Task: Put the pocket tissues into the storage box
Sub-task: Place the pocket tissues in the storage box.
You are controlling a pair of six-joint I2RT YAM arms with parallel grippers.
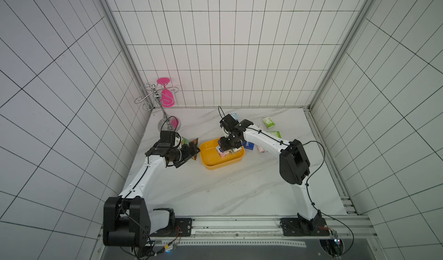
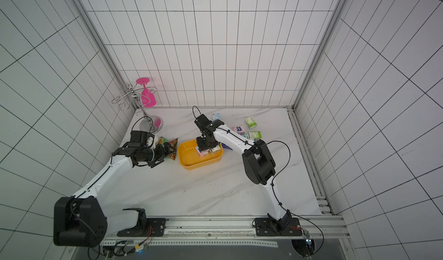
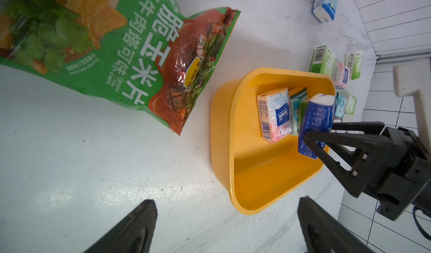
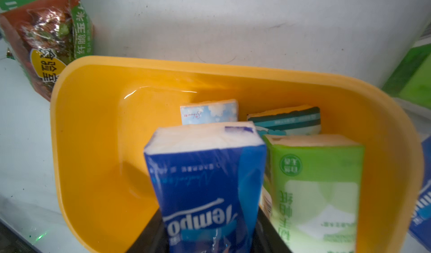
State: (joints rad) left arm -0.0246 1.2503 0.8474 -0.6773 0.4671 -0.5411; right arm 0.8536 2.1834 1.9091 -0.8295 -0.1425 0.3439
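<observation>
The yellow storage box (image 1: 210, 159) (image 2: 189, 159) (image 3: 256, 172) (image 4: 93, 146) sits mid-table. My right gripper (image 1: 227, 148) (image 2: 204, 148) (image 3: 319, 133) (image 4: 210, 240) hangs over its right half, shut on a dark blue pocket tissue packet (image 4: 205, 174) (image 3: 317, 116) held on end. Inside the box lie a pink-and-white packet (image 3: 275, 114), a teal one (image 3: 297, 100) and a green one (image 4: 314, 181). Several loose packets lie on the table behind and right of the box, among them green (image 1: 268, 122) and pink (image 2: 238, 129). My left gripper (image 1: 191, 153) (image 2: 167, 152) (image 3: 226, 201) is open and empty, left of the box.
A green-and-orange snack bag (image 1: 189, 142) (image 3: 116, 53) lies just left of the box, under my left wrist. A wire glass rack (image 1: 153, 98) holding a pink glass (image 1: 166, 97) stands at the back left corner. Tiled walls close in the table on three sides.
</observation>
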